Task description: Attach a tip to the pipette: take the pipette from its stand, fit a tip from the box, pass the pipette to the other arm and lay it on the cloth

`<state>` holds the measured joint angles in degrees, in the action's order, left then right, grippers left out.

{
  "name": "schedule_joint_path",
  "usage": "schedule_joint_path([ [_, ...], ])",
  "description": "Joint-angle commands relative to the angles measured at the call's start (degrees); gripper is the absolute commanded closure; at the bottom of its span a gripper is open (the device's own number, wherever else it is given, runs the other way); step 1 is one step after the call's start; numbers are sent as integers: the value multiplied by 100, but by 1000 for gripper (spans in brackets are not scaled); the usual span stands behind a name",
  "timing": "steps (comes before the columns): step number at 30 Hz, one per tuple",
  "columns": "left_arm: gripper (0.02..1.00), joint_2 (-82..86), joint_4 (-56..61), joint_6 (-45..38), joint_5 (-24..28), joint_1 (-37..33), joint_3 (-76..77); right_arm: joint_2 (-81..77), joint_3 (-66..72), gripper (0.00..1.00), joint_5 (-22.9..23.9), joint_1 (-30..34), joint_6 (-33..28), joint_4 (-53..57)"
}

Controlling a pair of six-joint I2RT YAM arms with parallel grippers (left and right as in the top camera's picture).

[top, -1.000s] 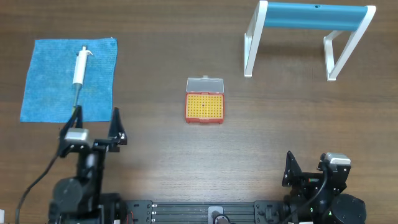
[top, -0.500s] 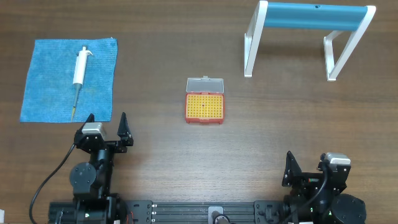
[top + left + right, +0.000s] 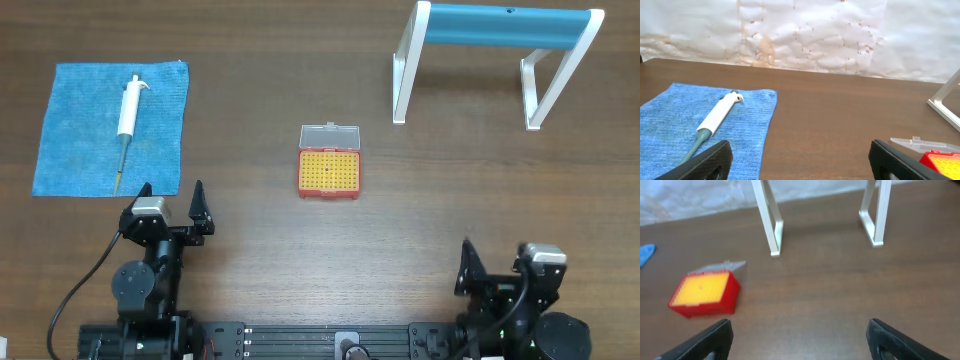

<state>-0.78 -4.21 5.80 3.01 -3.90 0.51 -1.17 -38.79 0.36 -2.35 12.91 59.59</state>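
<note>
We judge the task all but done — the pipette (image 3: 127,108) lies on the blue cloth (image 3: 70,150) near the worktop's far left corner, with what looks like a slender yellowish tip on its near end. The stand (image 3: 500,25) at the far right corner carries no pipette, and the red tip box (image 3: 329,172) sits open mid-worktop. The left claw (image 3: 171,192) is spread and holds nothing, just off the cloth's near edge. The right claw (image 3: 799,330) is spread too, by the near right corner. The worktop (image 3: 400,250) is dark wood grain — behind it is a white, brown-stained wall covering (image 3: 840,35).
</note>
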Motion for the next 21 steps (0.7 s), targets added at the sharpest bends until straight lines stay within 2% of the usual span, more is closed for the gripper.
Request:
schedule_joint_path([
  [1, 137, 42, -31, -74, -87, 17, -20, 0, 1209, 134, 70, 20, -857, -2662],
  [4, 137, 42, -31, -74, -90, 17, -20, 0, 2354, 134, 9, 17, -872, -4487],
  [7, 134, 42, -31, -74, -90, 17, -20, 0, 3027, 132, 13, 17, -872, -5434],
  [15, 137, 42, -31, -74, -90, 17, -20, 0, 3803, 134, 9, 17, -872, -5635],
  [21, 137, 42, -31, -74, -90, 17, -20, 24, 3856, 134, 31, 17, -896, -5554],
])
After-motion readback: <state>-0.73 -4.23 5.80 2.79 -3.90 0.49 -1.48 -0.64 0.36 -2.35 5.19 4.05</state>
